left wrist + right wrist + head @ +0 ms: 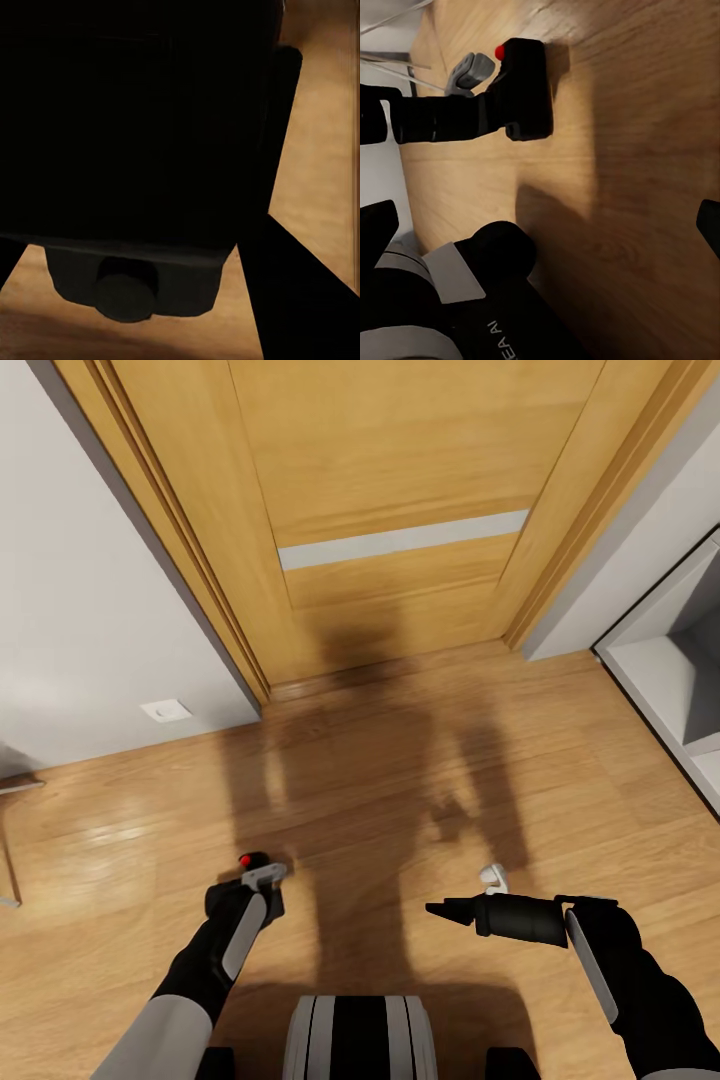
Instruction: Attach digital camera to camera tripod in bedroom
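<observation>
Oak door [400, 510] and plank floor [400, 760] fill my head view. At seven o'clock my left claw [262, 882] clamps the digital camera [523, 88]. My right claw [450, 910], at five o'clock, holds nothing, and its jaws stand wide open.

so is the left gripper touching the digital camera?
Touching. Right wrist view shows the left gripper clamped on the digital camera, held above the floor.

Both our arms reach fwd, low. Left gripper [262, 880] clamped round the digital camera [523, 88]. Right gripper [440, 909] points inward, fingers wide apart.
</observation>
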Available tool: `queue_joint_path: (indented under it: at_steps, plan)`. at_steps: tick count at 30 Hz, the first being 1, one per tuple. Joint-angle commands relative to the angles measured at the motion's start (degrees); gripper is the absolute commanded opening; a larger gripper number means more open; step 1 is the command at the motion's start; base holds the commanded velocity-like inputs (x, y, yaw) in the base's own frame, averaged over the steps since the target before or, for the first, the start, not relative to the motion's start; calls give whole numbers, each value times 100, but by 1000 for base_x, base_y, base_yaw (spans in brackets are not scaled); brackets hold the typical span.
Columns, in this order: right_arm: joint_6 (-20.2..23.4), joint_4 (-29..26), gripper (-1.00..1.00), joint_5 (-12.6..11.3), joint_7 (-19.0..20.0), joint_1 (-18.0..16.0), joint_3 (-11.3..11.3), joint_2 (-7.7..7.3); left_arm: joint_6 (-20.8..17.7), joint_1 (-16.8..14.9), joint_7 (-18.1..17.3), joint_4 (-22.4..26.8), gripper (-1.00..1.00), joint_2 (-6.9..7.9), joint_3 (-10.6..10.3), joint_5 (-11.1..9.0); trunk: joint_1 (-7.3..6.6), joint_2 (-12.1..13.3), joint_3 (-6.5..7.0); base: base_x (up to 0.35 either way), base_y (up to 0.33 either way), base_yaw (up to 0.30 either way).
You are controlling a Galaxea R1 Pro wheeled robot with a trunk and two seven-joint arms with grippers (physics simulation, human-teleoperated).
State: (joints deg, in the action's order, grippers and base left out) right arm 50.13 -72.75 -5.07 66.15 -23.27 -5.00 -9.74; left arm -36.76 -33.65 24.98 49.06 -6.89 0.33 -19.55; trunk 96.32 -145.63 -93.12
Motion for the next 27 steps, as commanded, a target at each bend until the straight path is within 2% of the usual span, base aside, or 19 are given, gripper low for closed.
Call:
queue_joint_path:
  at_steps: [1,4,6,8,9,10,11,12,13,16,17,23,25,26,27]
  plan:
    - [41,1,100,-29,0,-2,-1,-1,-29,-1,40,38,-100,-13,-22,-38,-1,-1,-3,0,0,0]
    - [41,-1,100,-25,2,-2,-1,-2,-74,-1,57,371,-100,-63,-139,-35,-1,-1,-3,0,0,0]
    - [41,-1,100,-23,1,-2,-1,-2,-194,-1,63,855,-100,-88,-220,-41,-1,-1,-3,0,0,0]
    - [41,-2,100,-22,-2,-2,-15,-2,-529,-1,66,1484,-100,-105,-271,-45,-1,-1,-3,0,0,0]
    - [41,-2,100,-21,-3,-2,-54,-2,-886,-3,67,1954,-100,-118,-296,-48,-1,-1,-3,0,0,0]
    - [39,-2,100,-21,-4,-2,-78,-2,-1091,-3,67,2190,-100,-127,-307,-52,-1,-1,-3,0,0,0]
    - [40,-2,100,-18,-4,-2,-128,-2,-1496,-2,66,2620,-100,-150,-320,-69,-1,-1,-3,0,0,0]
    - [39,-2,100,-16,-5,-2,-152,-2,-1664,-2,67,2798,-100,-163,-326,-82,-1,-1,-3,0,0,0]
    - [40,-2,100,-13,-5,-2,-230,-2,-2045,22,67,3283,-100,-222,-340,-220,-1,-1,-3,0,0,0]
    - [41,-2,100,-12,-5,-2,-248,-2,-2101,26,66,3372,-100,-236,-345,-370,-1,-1,-3,0,0,0]
    - [41,-2,100,-12,-5,-2,-254,-2,-2113,24,65,3404,-100,-241,-347,-490,-1,-1,-3,0,0,0]
    - [41,-2,100,-12,-5,-2,-271,-2,-2130,33,89,3496,-100,-246,-354,-862,-1,-1,-3,0,0,0]
    - [41,-2,100,-15,-5,-2,-272,-2,-2132,34,92,3500,-100,-249,-370,-886,-1,-1,-3,0,0,0]
    - [41,-2,100,-17,-5,-2,-273,-2,-2132,34,93,3502,-100,-250,-416,-893,-1,-1,-3,0,0,0]
    - [41,-2,100,-19,-5,-2,-273,-2,-2130,34,94,3499,-100,-250,-574,-898,-1,-1,-3,0,0,0]
